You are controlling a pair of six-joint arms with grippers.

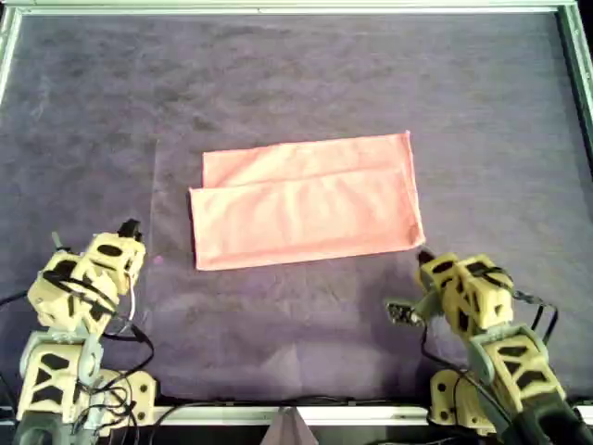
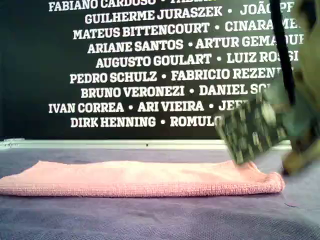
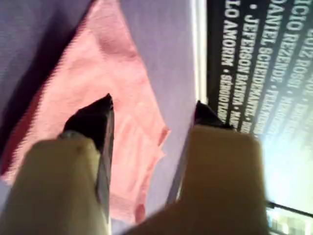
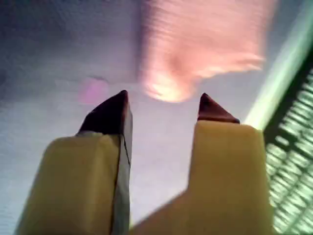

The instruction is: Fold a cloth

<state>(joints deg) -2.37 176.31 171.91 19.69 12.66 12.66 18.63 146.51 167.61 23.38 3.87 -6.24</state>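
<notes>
The salmon-pink cloth (image 1: 306,199) lies flat on the purple mat, folded in half into a long rectangle. Its upper layer is offset, so a strip of the lower layer shows along the far edge. In the exterior view the cloth (image 2: 140,179) is a low band. My first gripper (image 1: 424,258) is open and empty, just off the cloth's near right corner in the overhead view. The first wrist view (image 3: 154,110) shows the cloth (image 3: 98,54) beyond its jaws. My second gripper (image 1: 130,227) is open and empty, apart from the cloth's left end. The second wrist view (image 4: 164,103) shows the cloth (image 4: 200,39) ahead, blurred.
The purple mat (image 1: 296,83) covers the table inside a pale metal frame (image 1: 296,7). A small pink speck (image 1: 157,261) lies on the mat near my second gripper. A blurred circuit board on the first arm (image 2: 255,127) fills the exterior view's right. A black lettered wall (image 2: 130,60) stands behind.
</notes>
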